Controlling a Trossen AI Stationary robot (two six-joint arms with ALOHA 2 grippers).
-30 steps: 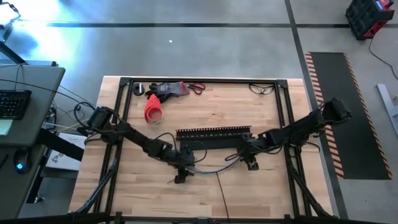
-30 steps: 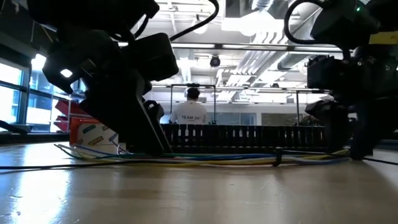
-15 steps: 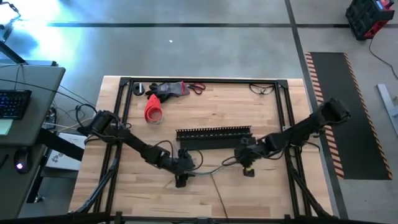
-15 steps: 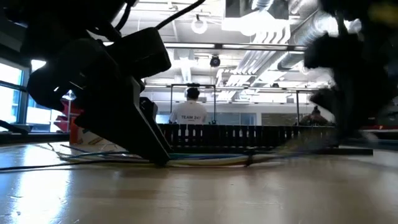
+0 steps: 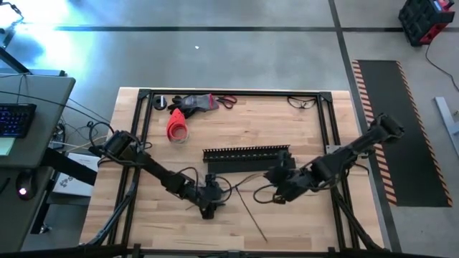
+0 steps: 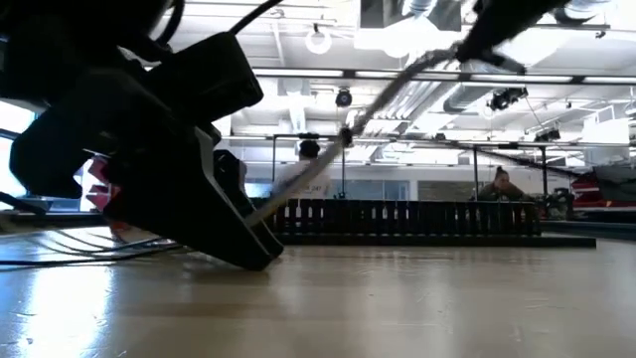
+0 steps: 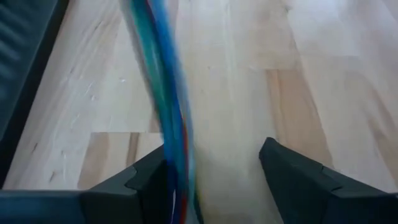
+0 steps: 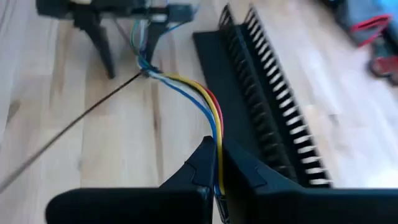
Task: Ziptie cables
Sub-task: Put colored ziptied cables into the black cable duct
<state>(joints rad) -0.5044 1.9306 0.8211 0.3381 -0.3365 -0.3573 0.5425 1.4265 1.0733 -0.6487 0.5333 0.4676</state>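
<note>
Just in front of the black comb-toothed channel (image 5: pixel 247 153) on the wooden surface (image 5: pixel 237 122), the cables (image 8: pixel 186 87) stretch taut between the right pincer (image 8: pixel 217 163), clamped on one end, and the left pincer (image 7: pixel 214 171), whose spread fingers (image 7: pixel 292 171) flank them.

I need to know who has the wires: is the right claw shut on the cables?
Yes: in the right wrist view the right claw pinches the cables between closed fingers.
</note>
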